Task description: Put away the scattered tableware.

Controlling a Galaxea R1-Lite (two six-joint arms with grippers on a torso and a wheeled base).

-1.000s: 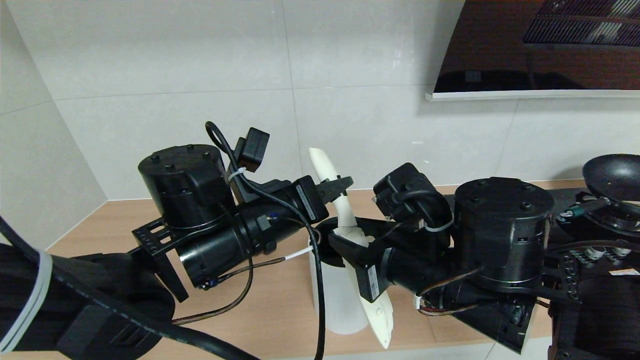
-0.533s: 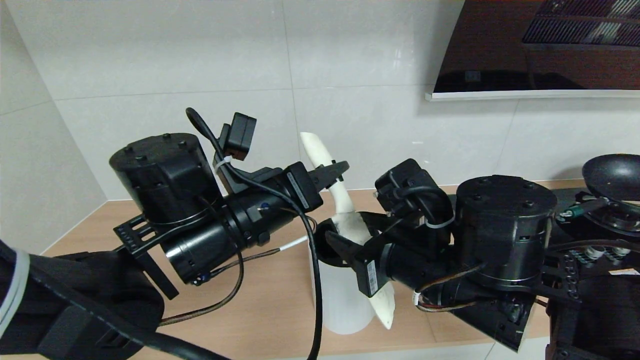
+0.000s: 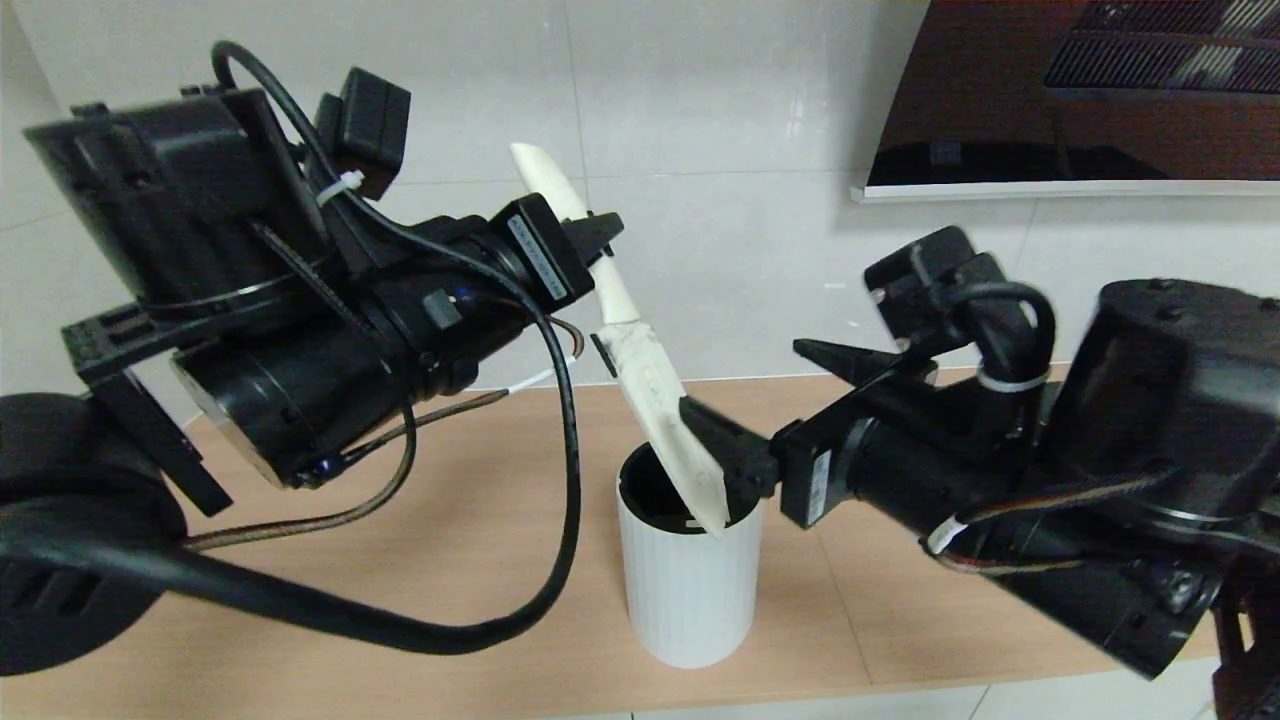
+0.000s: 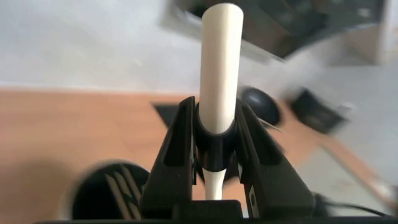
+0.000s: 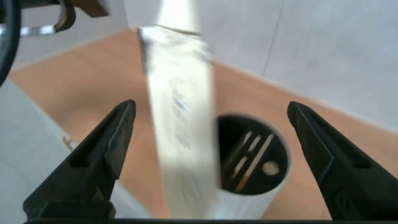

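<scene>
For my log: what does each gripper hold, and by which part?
The left gripper holds the white knife by its handle; the right gripper is open, holding nothing.

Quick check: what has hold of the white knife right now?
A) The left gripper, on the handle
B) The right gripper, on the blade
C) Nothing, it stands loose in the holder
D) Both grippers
A: the left gripper is shut on the handle of the white knife, while the right gripper is wide open with the blade untouched between its fingers, over the white holder.
</scene>
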